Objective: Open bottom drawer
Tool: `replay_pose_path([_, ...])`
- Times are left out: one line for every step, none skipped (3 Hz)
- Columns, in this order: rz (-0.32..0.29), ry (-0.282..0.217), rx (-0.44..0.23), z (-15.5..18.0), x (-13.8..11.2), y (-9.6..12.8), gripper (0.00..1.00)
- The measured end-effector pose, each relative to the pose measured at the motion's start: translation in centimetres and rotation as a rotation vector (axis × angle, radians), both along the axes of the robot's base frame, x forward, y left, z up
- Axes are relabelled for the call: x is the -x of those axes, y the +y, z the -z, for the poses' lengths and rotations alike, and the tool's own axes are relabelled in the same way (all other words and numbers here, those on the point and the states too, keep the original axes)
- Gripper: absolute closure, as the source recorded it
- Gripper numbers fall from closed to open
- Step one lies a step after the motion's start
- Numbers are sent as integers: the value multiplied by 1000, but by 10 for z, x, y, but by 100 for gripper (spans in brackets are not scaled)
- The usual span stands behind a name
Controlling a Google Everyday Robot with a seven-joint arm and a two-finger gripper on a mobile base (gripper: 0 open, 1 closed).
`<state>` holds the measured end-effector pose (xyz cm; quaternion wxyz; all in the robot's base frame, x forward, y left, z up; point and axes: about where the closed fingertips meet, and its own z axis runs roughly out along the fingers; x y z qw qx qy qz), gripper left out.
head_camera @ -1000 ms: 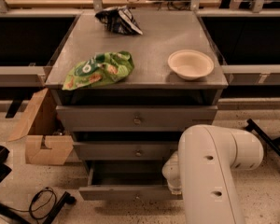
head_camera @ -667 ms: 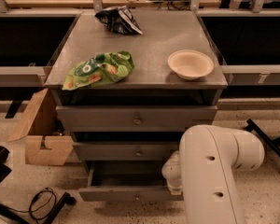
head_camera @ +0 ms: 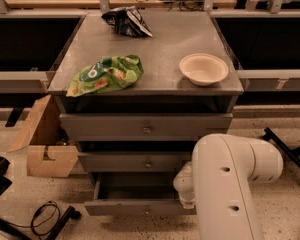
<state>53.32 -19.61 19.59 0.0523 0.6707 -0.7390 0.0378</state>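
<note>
The grey cabinet [head_camera: 145, 59] has three stacked drawers. The bottom drawer [head_camera: 135, 207] stands pulled out some way, its shallow box open to view and its small round knob [head_camera: 147, 211] at the centre of the front. The middle drawer [head_camera: 140, 161] and the top drawer [head_camera: 145, 128] are shut. My white arm [head_camera: 230, 184] reaches in from the lower right. My gripper [head_camera: 186, 193] is at the right end of the bottom drawer's front, mostly hidden behind the arm.
On the cabinet top lie a green chip bag [head_camera: 106, 74], a dark snack bag [head_camera: 126, 21] and a cream bowl [head_camera: 204, 68]. An open cardboard box [head_camera: 45, 139] stands at the left. A black cable [head_camera: 47, 218] and black legs lie on the floor.
</note>
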Motion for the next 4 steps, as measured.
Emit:
replay_pose_path([0, 0, 0, 0, 0, 0, 28])
replay_pose_path([0, 0, 0, 0, 0, 0, 4])
replay_pose_path([0, 0, 0, 0, 0, 0, 0])
replay_pose_path([0, 0, 0, 0, 0, 0, 0])
